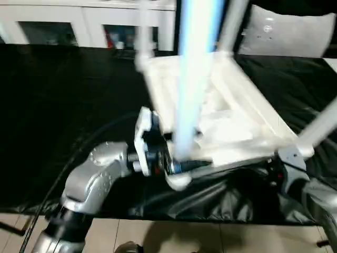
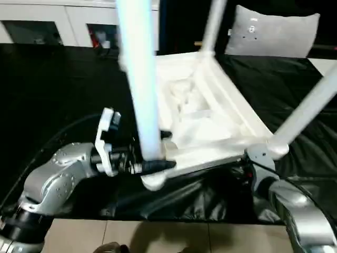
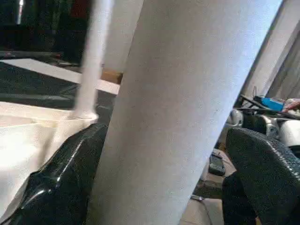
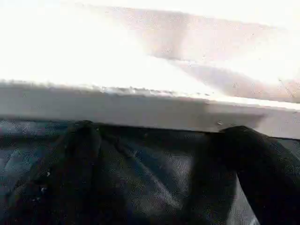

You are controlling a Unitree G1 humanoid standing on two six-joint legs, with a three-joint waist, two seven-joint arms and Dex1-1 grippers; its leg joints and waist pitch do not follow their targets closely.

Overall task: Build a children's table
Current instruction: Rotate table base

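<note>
Lying upside down on the black-covered surface (image 2: 63, 84), the children's table (image 2: 205, 126) is showing its ribbed underside, and its legs are rising from the corner sockets. At the left, a black cable (image 1: 58, 174) is trailing along the silver left forearm (image 2: 52, 184). The left tool (image 2: 158, 158) is reaching in at the near corner socket, and its fingers (image 3: 70, 178) are standing apart on either side of the near leg (image 2: 138, 79), close against it; whether they are pressing it cannot be told. That leg is rising straight up in front of the head camera and hiding part of the overturned top behind it. A second leg (image 2: 213, 23) is standing at the far corner, and a third leg (image 2: 310, 105) is slanting up from the right near corner. The right tool (image 4: 154, 173) is sitting low at the near right edge of the top, its black fingers (image 4: 262, 168) spread wide with the white rim (image 4: 140, 110) just beyond them, gripping nothing that can be seen. The black cover is wrinkling below the near edge. White cabinets (image 2: 52, 23) are standing behind the surface at the left, a grey cushion (image 2: 274, 34) is resting at the far right, and pale floor tiles (image 2: 158, 237) are showing nearest the robot.
</note>
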